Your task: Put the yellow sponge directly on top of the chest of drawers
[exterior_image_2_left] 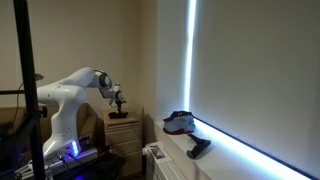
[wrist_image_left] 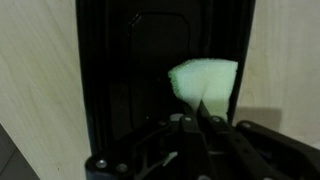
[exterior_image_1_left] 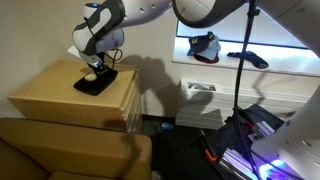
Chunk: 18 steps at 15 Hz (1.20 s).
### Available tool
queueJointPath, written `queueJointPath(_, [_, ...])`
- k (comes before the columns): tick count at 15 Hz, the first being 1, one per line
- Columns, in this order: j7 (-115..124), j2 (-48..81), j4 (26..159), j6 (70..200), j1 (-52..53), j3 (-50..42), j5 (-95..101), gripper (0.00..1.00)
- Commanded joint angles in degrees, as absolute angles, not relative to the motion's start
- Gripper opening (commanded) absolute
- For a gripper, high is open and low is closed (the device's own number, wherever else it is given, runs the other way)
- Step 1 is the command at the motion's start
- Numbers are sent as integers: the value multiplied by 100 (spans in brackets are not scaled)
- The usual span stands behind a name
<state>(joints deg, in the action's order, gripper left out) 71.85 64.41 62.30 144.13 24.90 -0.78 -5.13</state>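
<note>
Yellow sponge [wrist_image_left: 207, 78] pinched in downward-pointing claw [wrist_image_left: 198, 118]

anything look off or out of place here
The yellow sponge is over the black tray, not on the bare top of the chest of drawers. It sits skewed, one corner at the jaws of the gripper; grip unclear.

Sponge [wrist_image_left: 205, 80] at the tips of the gripper [wrist_image_left: 196, 122], over the tray [wrist_image_left: 125, 70], tray under the gripper, atop the chest of drawers [exterior_image_1_left: 60, 100]
</note>
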Motion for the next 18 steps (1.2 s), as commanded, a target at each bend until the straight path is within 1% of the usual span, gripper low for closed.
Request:
queueJointPath(1, [7218, 5933, 6515, 14269, 2401, -98, -568, 1])
queueJointPath(4, [7526, 5494, 6842, 14398, 2360, -363, -542, 2])
queueJointPath(8, [8320, 5044, 7468, 14154, 2369, -1011, -489, 2])
queueJointPath(11, [8676, 4751, 8144, 13884, 2059, -908, -366, 2])
queueJointPath(15, [8908, 4868, 8515, 13509, 1701, -654, -532, 2])
queueJointPath(18, [8810, 5143, 8515, 13887, 1542, -303, -706, 2])
